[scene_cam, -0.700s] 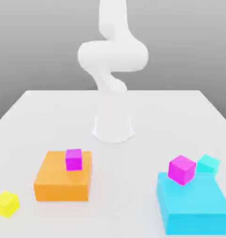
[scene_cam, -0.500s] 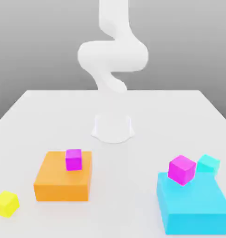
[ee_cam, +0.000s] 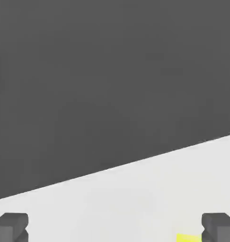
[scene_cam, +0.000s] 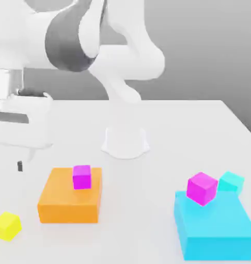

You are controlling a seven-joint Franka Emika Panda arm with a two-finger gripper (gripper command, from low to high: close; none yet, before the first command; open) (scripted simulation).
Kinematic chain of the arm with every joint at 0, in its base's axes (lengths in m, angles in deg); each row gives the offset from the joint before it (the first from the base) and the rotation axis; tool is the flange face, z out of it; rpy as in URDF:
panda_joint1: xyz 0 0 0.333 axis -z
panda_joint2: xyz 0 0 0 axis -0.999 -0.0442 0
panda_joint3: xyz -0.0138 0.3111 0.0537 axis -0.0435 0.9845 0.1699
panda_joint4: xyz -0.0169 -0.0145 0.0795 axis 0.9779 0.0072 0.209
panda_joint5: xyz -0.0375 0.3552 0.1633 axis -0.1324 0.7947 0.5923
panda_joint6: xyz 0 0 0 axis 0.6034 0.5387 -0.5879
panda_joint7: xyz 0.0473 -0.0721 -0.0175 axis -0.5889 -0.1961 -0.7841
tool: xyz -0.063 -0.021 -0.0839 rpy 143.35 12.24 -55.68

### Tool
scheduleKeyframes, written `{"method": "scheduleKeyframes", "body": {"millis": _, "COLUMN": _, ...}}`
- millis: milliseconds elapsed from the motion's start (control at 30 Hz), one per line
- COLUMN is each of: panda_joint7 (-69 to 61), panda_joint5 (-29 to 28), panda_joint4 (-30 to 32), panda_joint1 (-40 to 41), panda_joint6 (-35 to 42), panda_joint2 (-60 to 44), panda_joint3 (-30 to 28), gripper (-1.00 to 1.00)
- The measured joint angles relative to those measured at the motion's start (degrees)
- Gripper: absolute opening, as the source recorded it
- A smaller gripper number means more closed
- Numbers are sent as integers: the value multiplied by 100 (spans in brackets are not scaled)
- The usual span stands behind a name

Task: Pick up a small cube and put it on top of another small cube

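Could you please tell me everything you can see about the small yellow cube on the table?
The small yellow cube is a plain, bright yellow block with a smooth, matte look and no markings, far smaller than the orange block beside it. It sits flat on the white table, turned slightly so one corner faces the camera, near the front edge at the exterior view's left. It stands apart from the orange block, and nothing but the table touches it. In the hand view a sliver of it shows beside one fingertip.

A bright-yellow small cube (scene_cam: 6, 226), two magenta cubes (scene_cam: 82, 176), an orange block (scene_cam: 71, 198), a cyan block (scene_cam: 215, 227), a white table (scene_cam: 163, 134).
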Motion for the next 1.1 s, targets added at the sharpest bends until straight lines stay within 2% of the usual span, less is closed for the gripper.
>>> {"method": "scheduleKeyframes", "body": {"millis": 200, "panda_joint7": -571, "panda_joint5": 402, "panda_joint4": 93, "panda_joint1": 513, "panda_joint6": -419, "panda_joint2": -1276, "panda_joint3": -60, "gripper": 0}}
{"method": "scheduleKeyframes", "body": {"millis": 367, "panda_joint7": -1007, "panda_joint5": 915, "panda_joint4": -89, "panda_joint1": 991, "panda_joint6": -1101, "panda_joint2": -2314, "panda_joint3": 399, "gripper": 0}}
{"method": "scheduleKeyframes", "body": {"millis": 400, "panda_joint7": -1060, "panda_joint5": 984, "panda_joint4": -122, "panda_joint1": 1061, "panda_joint6": -1204, "panda_joint2": -2451, "panda_joint3": 482, "gripper": -100}}
{"method": "scheduleKeyframes", "body": {"millis": 633, "panda_joint7": -1056, "panda_joint5": 979, "panda_joint4": -122, "panda_joint1": 1065, "panda_joint6": -1197, "panda_joint2": -2452, "panda_joint3": 485, "gripper": -100}}
{"method": "scheduleKeyframes", "body": {"millis": 800, "panda_joint7": -625, "panda_joint5": 462, "panda_joint4": 114, "panda_joint1": 695, "panda_joint6": -545, "panda_joint2": -1548, "panda_joint3": 109, "gripper": -100}}
{"method": "scheduleKeyframes", "body": {"millis": 1033, "panda_joint7": 423, "panda_joint5": 245, "panda_joint4": 668, "panda_joint1": -463, "panda_joint6": 46, "panda_joint2": -318, "panda_joint3": 952, "gripper": -100}}
{"method": "scheduleKeyframes", "body": {"millis": 1100, "panda_joint7": 753, "panda_joint5": 165, "panda_joint4": 836, "panda_joint1": -1021, "panda_joint6": 202, "panda_joint2": 30, "panda_joint3": 1235, "gripper": -100}}
